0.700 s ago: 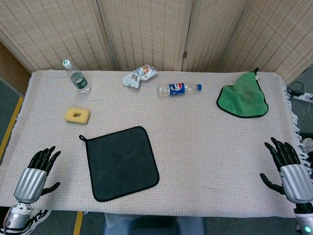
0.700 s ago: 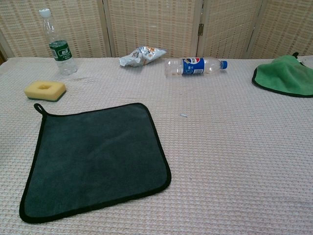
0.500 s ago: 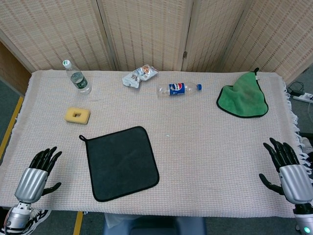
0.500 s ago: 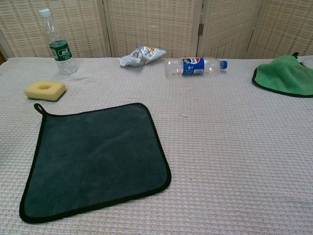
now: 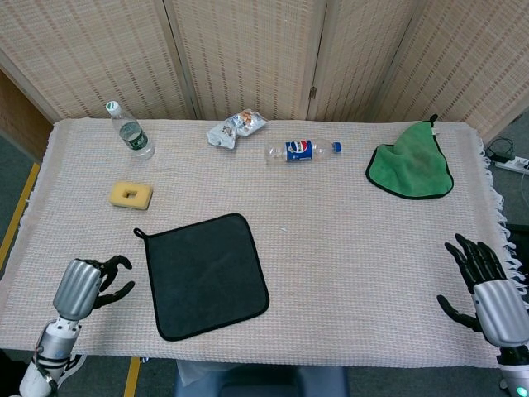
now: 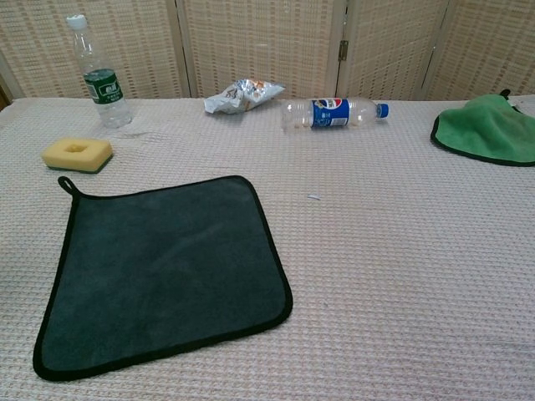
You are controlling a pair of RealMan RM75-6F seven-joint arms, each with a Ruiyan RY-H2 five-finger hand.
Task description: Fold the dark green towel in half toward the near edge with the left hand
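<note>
A: Bench (image 5: pixel 347 273) first, woven cloth over it. Dark towel (image 5: pixel 207 275) lies flat on the near-left part, fully unfolded, loop tab at its far-left corner. Task not started on the cloth itself.

B: Other big stuff?

A: Bright green towel (image 5: pixel 411 163) bunched at far right. Pepsi bottle (image 5: pixel 301 150) lying on its side mid-back, water bottle (image 5: pixel 128 130) upright far left, wrapper (image 5: pixel 235 128) between them, sponge (image 5: pixel 131 193) just beyond the towel's loop corner.

B: Hands?

A: Left hand (image 5: pixel 85 284) is the change: half a second ago it sat at the near-left corner with fingers straight out, now it's up and in, just beside the towel's left edge, fingers (image 5: pixel 118 263) curled partway, apart, holding nothing. No contact with the towel yet. Right hand (image 5: pixel 488 288) at near right, fingers spread, empty, barely shifted.

B: Meaning?

A: Likely the approach. Looks headed for the far edge or loop corner, to pull it toward the near edge.
</note>
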